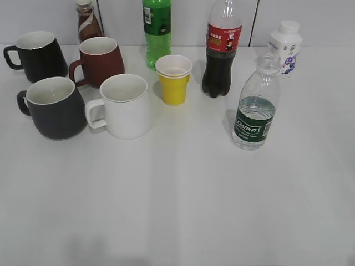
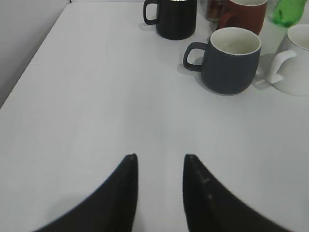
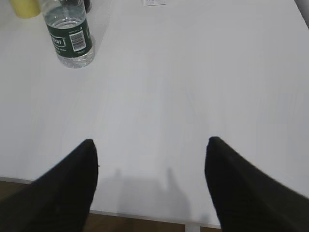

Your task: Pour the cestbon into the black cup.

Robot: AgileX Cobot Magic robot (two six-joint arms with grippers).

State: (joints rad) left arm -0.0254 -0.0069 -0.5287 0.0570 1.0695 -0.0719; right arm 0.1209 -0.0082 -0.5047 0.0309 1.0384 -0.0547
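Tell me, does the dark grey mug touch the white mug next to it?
Apart. In the left wrist view a strip of table shows between the dark grey mug and the white mug, including its handle.

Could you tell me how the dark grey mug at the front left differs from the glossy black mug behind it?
The dark grey mug is matte charcoal, while the glossy black mug is shiny true black. The grey mug looks larger and stands nearer the table's front edge, beside the white mug; the black mug stands farther back, beside the brown mug. Both stand upright, white inside, with loop handles pointing left in the exterior view.
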